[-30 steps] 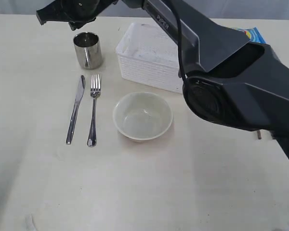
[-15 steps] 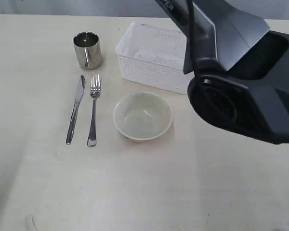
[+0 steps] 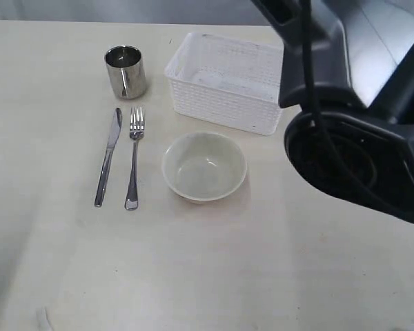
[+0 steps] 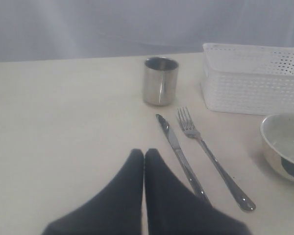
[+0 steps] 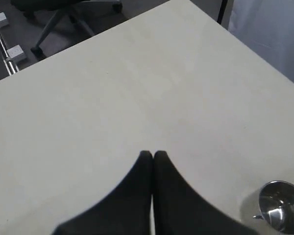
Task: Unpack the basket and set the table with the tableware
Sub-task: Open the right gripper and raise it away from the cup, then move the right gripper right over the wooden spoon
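Note:
On the off-white table (image 3: 193, 276) stands the white lattice basket (image 3: 224, 83) at the back. A steel cup (image 3: 125, 72) stands left of it. In front of the cup lie a steel knife (image 3: 108, 156) and a steel fork (image 3: 133, 157) side by side. A cream bowl (image 3: 204, 167) sits right of the fork. My left gripper (image 4: 144, 152) is shut and empty, well above the table, short of the knife (image 4: 179, 156). My right gripper (image 5: 152, 154) is shut and empty above bare table, with the cup (image 5: 279, 204) off to one side.
The right arm's dark body (image 3: 359, 103) fills the right side of the exterior view and hides the basket's right end. In the right wrist view the table edge and a chair base (image 5: 73, 10) on the floor show beyond it.
The right arm has drawn back to the right, away from the cup, uncovering most of the basket. The tableware has not moved.

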